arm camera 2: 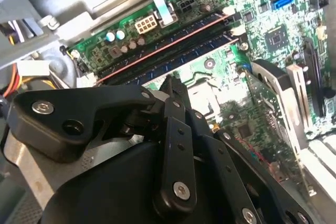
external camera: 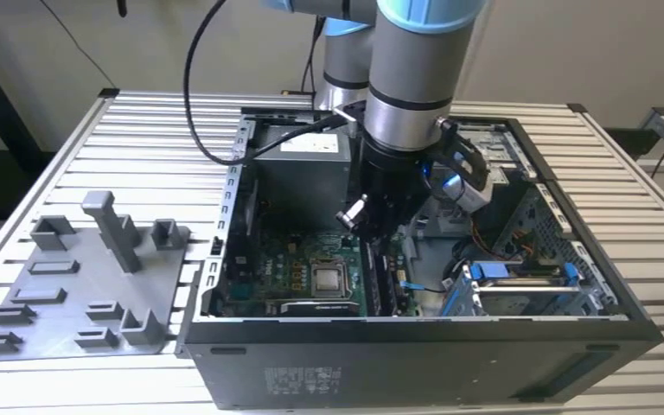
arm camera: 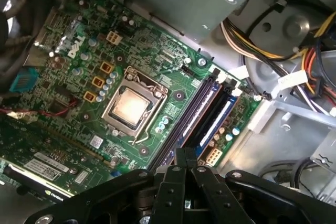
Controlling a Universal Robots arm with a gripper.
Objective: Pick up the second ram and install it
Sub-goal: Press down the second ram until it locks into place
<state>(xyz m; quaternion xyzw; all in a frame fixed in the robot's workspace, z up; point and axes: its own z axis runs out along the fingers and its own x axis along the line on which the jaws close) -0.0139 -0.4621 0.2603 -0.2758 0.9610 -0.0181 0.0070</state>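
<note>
Black fingers of the gripper [arm camera: 185, 153] are pressed together, and I see nothing sticking out between the 2 tips in both wrist views. The gripper hangs deep inside the open computer case [external camera: 424, 333], just above one end of the memory slots [arm camera: 202, 111]. The second ram I cannot pick out with certainty. In the second wrist view a thin reddish line [arm camera 2: 165, 51] runs along 1 slot, and this may be the top edge of a seated stick (I only guess this). By my judgement the carrying part is done and the work is at the seating stage, but I cannot confirm whether the stick is fully locked in.

Going from the exterior view's left: a grey matte plastic holder tray [external camera: 79, 294] with upright posts and small pockets lies on the ribbed aluminium table [external camera: 32, 190]. Then comes the dark sheet-metal case with its thin, sharp walls. Inside it lies the green motherboard [external camera: 269, 272], glossy and crowded with small parts, and the square silver processor [external camera: 329, 278] shines in its metal frame. The slots beside it are long, narrow and dark, with white latches. Above stands the arm [external camera: 418, 69], a smooth grey and light-blue cylinder. Toward the exterior view's right sits a metal drive cage [external camera: 528, 290] with blue plastic tabs.
</note>
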